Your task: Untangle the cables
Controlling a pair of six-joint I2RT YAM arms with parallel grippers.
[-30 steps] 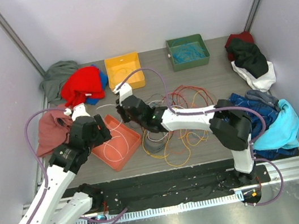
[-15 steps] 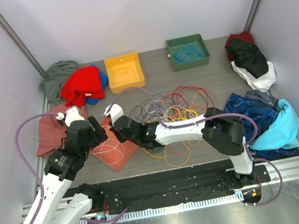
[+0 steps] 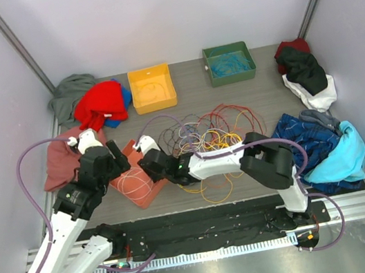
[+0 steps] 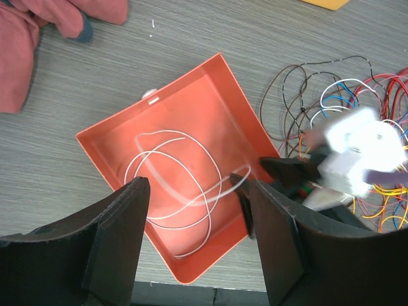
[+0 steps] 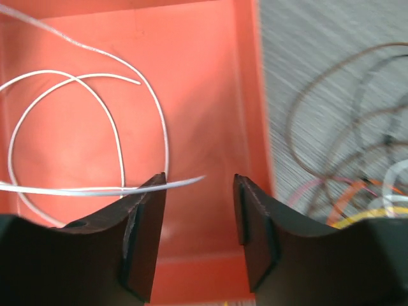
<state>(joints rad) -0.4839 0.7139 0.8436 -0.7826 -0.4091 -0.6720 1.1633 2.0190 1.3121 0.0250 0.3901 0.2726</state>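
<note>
Partway: one white cable point(image 5: 164, 140) lies coiled in red tray point(image 4: 210, 89), right pincer point(image 5: 199, 191) and left pincer point(image 4: 196, 191) both apart above it, clamped on nothing; main tangle of cables point(image 3: 205, 146) on counter point(image 3: 197, 99) at tray's 3 o'clock left to sort

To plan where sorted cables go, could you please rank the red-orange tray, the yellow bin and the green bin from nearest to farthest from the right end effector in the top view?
1. red-orange tray: directly beneath the right end effector, front left.
2. yellow bin: at the back, left of centre.
3. green bin: at the back, right of centre.
</note>
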